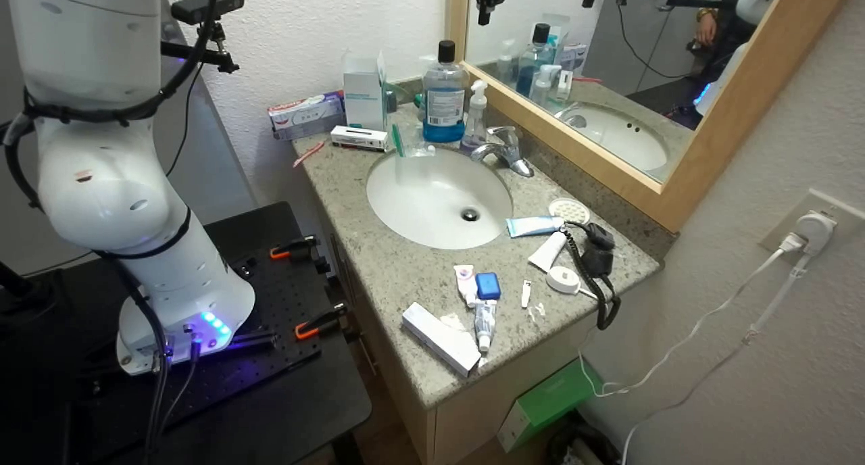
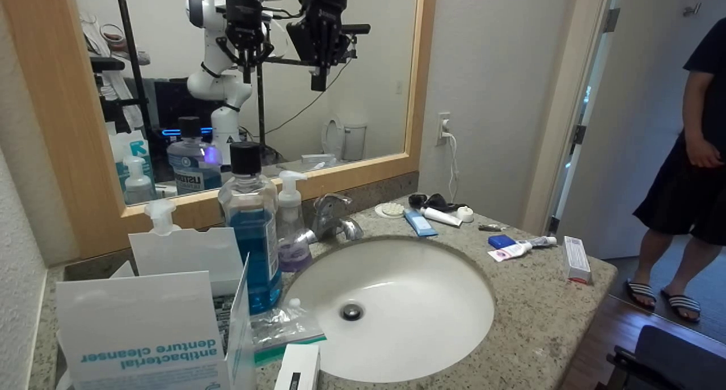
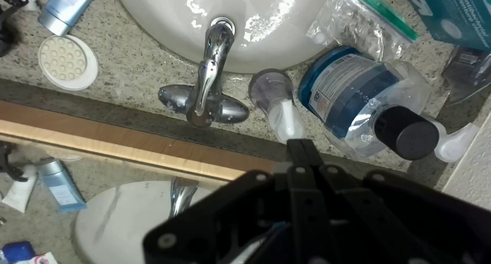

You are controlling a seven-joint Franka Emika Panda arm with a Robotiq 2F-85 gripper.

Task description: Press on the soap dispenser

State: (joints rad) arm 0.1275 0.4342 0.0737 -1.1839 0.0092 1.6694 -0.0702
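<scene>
The gripper (image 3: 303, 144) is hanging over the tabletop (image 1: 365, 235), its jaws sitting together. Below the jaws and well apart from them, the clear soap dispenser (image 3: 278, 106) is standing upright, its white pump head (image 3: 288, 120) showing just past their tips in the wrist view. To the jaws' left in that view, the chrome faucet (image 3: 209, 80) is standing near the dispenser; to their right, the black-capped Listerine mouthwash bottle (image 3: 356, 99) is standing just beside it. Farther out past the tips, the oval sink (image 1: 432, 201) is spreading out, and the wood-framed mirror (image 2: 289, 109) is reflecting the jaws in an exterior view.

Soap dispenser (image 3: 277, 103) beside faucet (image 3: 208, 81)
</scene>
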